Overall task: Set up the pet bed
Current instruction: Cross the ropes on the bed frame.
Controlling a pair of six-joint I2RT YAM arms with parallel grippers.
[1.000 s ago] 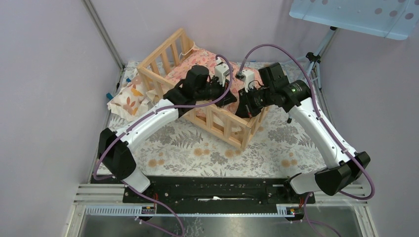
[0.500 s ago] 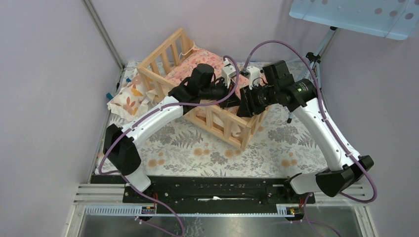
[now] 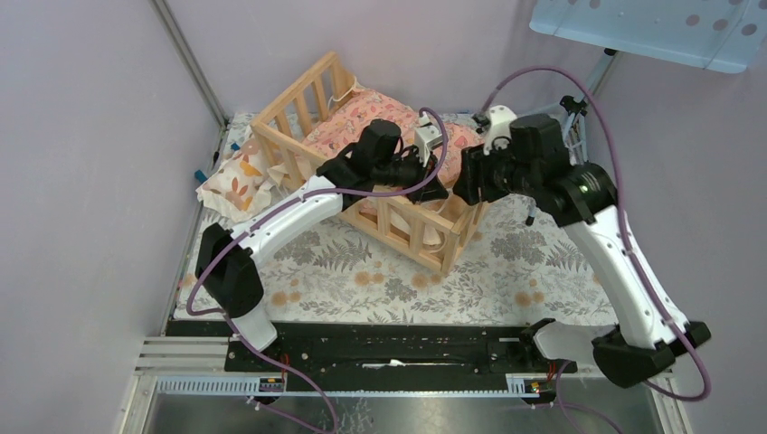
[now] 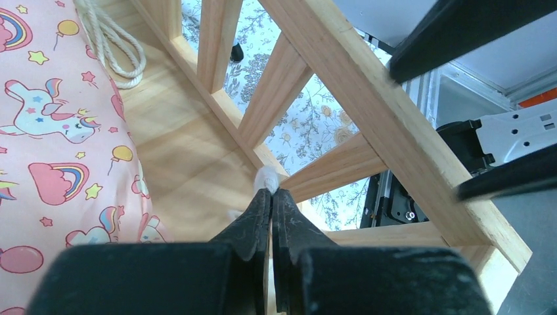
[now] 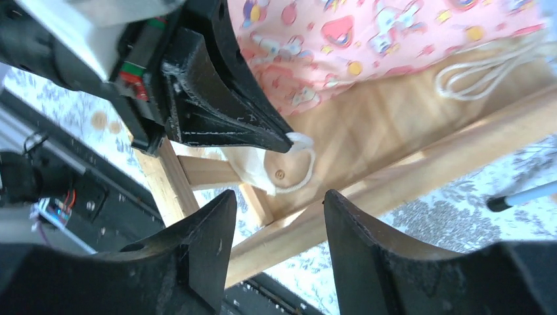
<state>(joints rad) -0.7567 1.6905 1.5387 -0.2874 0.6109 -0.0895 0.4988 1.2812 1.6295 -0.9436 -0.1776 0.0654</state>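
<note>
Pinching cord (image 5: 299, 138): left gripper (image 4: 269, 197), bed (image 4: 341, 111) rail at 1 o'clock.
Right gripper (image 5: 277, 197): wide, bed at 12 o'clock.

Right jaws parted — right arm (image 3: 624, 262) swung rightward; left arm (image 3: 298, 203) shifted slightly.

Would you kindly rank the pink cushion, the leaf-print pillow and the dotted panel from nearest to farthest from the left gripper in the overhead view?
1. Pink cushion, beside the left gripper, inside the bed.
2. Leaf-print pillow, far left.
3. Dotted panel, top right corner.
</note>
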